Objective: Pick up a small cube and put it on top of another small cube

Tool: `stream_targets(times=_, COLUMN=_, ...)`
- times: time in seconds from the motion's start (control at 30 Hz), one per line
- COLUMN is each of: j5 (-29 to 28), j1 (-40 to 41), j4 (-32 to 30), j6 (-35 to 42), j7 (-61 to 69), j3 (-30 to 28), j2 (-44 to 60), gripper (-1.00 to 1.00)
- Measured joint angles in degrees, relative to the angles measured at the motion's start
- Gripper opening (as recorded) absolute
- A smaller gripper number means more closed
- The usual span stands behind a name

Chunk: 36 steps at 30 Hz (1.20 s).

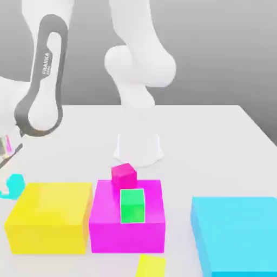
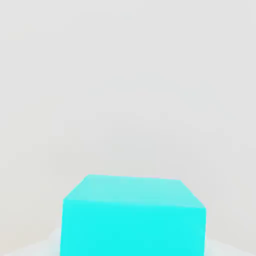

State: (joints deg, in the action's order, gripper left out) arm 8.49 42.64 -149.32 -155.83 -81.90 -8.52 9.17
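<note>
One cyan cube [image 2: 133,217] is clenched in the hand [image 1: 6,157]; next, carry it onto the pink cube [image 1: 124,174] on the magenta block [image 1: 127,227].

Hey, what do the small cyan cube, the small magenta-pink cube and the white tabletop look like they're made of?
The small cyan cube looks like plain matte plastic: flat uniform colour, crisp edges, no grain or gloss. The small magenta-pink cube looks the same, one even colour with simple shading. The white tabletop reads as a smooth matte surface, possibly laminate or painted board. As these are simulator renders, the real materials stay open.
</note>
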Motion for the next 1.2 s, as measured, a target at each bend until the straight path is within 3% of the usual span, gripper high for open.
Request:
stream_targets(times=0.23, j5=5.7, j1=0.3, j4=-5.6, j6=6.3, j7=9.9, j3=2.5, j2=-10.4, gripper=-1.0)
stream_targets(times=0.8, j5=5.9, j1=-21.5, j4=-18.1, j6=25.8, j7=10.6, j3=20.4, j2=-45.8, gripper=-1.0)
stream_targets(times=0.87, j5=4.9, j1=-22.1, j4=-19.0, j6=24.9, j7=9.0, j3=23.2, j2=-46.7, gripper=-1.0)
stream_targets(times=1.03, j5=5.6, j1=-22.0, j4=-22.1, j6=13.8, j7=8.7, j3=25.8, j2=-38.9, gripper=-1.0)
stream_targets(times=1.07, j5=5.6, j1=-22.0, j4=-22.5, j6=12.1, j7=8.6, j3=25.9, j2=-37.6, gripper=1.0)
stream_targets(times=1.2, j5=5.6, j1=-22.0, j4=-22.5, j6=12.1, j7=8.6, j3=25.9, j2=-37.6, gripper=1.0)
